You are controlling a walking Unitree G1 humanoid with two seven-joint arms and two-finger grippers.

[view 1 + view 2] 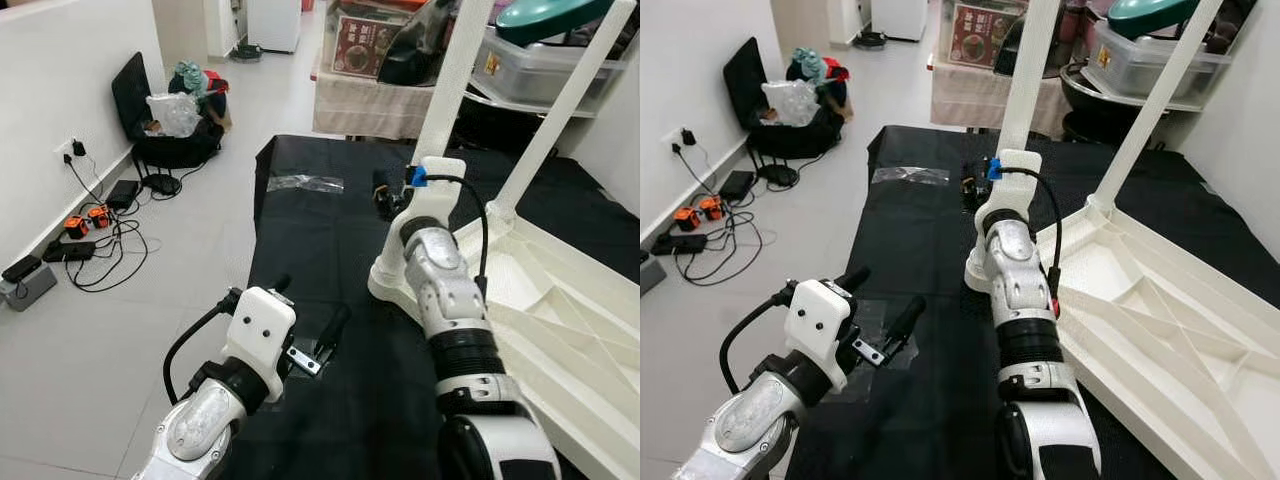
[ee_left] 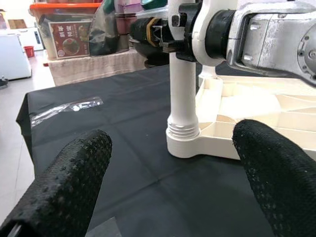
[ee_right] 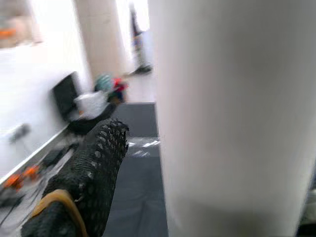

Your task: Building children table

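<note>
Overhead, the upturned tabletop (image 1: 560, 310) is seen on the black cloth (image 1: 320, 230); the right gripper (image 1: 392, 192) is open at the leg (image 2: 182, 98). Wristward, left gripper (image 1: 883, 318) is spread (idle). Rigid, light, smooth plastic is judged best gripped low.

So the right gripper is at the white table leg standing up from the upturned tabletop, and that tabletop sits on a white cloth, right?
Not quite: the cloth is black, not white, as the left eye view shows. The rest holds: the right gripper is at the white table leg, which stands up from a corner of the upturned tabletop.
</note>
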